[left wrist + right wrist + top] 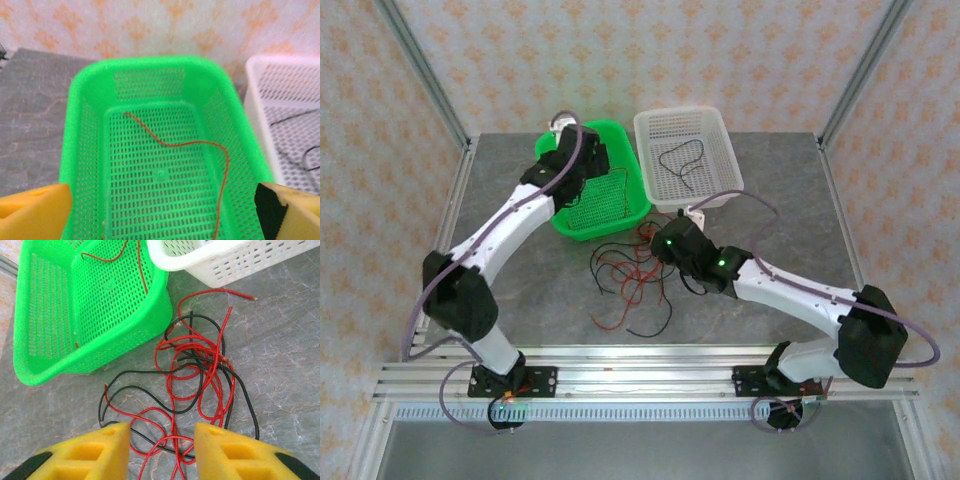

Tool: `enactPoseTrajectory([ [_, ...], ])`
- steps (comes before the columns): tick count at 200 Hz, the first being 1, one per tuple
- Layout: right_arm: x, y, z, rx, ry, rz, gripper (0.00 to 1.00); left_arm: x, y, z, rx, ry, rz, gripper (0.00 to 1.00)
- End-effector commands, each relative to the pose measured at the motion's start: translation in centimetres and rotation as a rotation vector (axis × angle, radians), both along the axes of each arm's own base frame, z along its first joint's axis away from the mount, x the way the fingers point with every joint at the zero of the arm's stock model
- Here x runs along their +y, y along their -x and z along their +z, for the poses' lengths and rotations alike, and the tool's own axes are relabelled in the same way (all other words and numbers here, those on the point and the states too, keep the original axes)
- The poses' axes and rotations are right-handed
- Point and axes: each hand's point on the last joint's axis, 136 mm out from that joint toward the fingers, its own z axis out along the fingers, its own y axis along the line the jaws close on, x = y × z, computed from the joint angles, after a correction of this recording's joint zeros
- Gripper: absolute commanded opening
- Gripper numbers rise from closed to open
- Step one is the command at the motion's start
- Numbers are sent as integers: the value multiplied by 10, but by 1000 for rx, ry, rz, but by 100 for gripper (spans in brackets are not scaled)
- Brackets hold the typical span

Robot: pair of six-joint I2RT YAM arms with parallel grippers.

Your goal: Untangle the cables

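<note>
The cables [195,375] sit in a loose red-and-black knot on the table [285,360], directly ahead of the right gripper [162,450] and reaching back under it — a few red loops and 1 black strand cross the gap between its 2 yellow pads [110,450]. That gripper is partly open, pads apart, nothing pinched. Ahead and to its left stands the green basket [45,315], its near corner just beside the knot. Ahead and to its right is the white basket [225,260], with 1 red strand curling close under its wall.

Over to the left gripper [162,212]: it's spread wide, a yellow pad at each lower corner of its wrist view, holding nothing, hovering above the green basket. Below and ahead of it 1 red cable [192,145] lies loose on the mesh floor, bending toward the gripper's right side. In the white basket, off to that gripper's right, a black cable [682,160] lies curled — well apart from the knot.
</note>
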Motion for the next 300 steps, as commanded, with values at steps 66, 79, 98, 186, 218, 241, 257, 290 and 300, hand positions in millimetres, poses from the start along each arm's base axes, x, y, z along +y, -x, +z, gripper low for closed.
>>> enactPoseTrajectory([
  [66,25,-11,-11,15,103,50,37,18,123,-73,194,129,-8,0],
  [79,20,-12,-5,1,116,36,37,10,140,-88,225,147,-39,0],
  [98,15,-12,1,-10,123,25,37,-9,156,-112,266,216,-95,0],
  [186,4,4,-13,48,123,31,37,-8,106,-188,363,92,-16,0],
  [218,-6,15,-35,96,143,8,47,14,86,-191,359,43,39,0],
  [241,-11,23,-50,128,135,3,48,25,73,-193,360,10,64,0],
  [257,-15,27,-62,152,140,-1,48,29,63,-193,356,-12,70,0],
  [290,-25,31,-80,172,156,-38,46,30,43,-192,343,-44,71,0],
  [300,-27,30,-82,164,161,-53,46,31,38,-193,342,-55,74,0],
])
